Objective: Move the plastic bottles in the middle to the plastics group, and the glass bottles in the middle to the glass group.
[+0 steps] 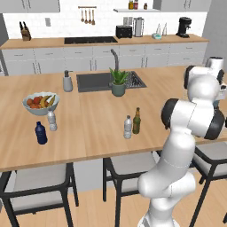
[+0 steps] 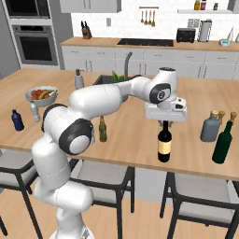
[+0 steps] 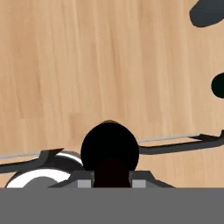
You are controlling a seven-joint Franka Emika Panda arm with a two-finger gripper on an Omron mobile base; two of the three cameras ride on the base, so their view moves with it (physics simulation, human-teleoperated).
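Wine bottle [image 2: 164,144] stands upright on the desk [image 2: 130,135], near its front edge, with your jaws [image 2: 165,123] right at its neck. From the hand view you look straight down on the dark bottle top [image 3: 110,146] sitting between the two fingers, so the jaws seem to be pinching the neck, but you cannot tell how tight. The glass group is just to the right: the grey-blue bottle [image 2: 209,127], with a dark green bottle [image 2: 223,141] close in front of it. Watch out, because the bottle is tall and heavy at the bottom. If your hold on the thin neck is loose, it could slip down or swing. If you slide it across too low or too fast, it could bump those bottles and knock them over. It is also close to the desk edge, so a tip could send it to the floor. The beer bottle [image 1: 136,121] and the water bottle [image 1: 127,127] wait in the middle.
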